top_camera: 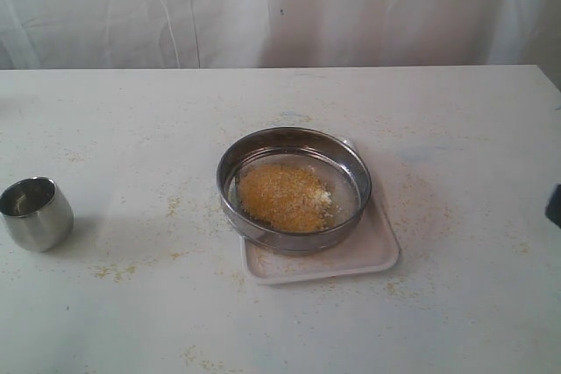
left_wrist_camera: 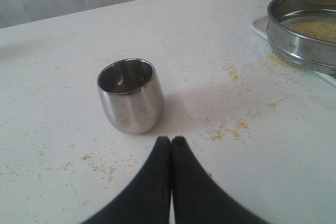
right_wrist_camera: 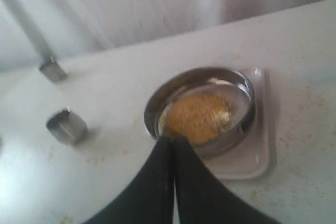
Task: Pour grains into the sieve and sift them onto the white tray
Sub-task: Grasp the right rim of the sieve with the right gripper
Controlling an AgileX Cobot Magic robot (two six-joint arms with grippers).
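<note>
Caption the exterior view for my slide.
Grains heaped in the sieve on the white tray, steel cup upright off to the left.

White tray (top_camera: 368,256) partly beneath sieve (top_camera: 298,240)

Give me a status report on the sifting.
Left gripper shut, empty; right gripper shut, empty. Grains heaped in sieve, sieve sitting on white tray. Steel cup upright, well clear on the left.
</note>
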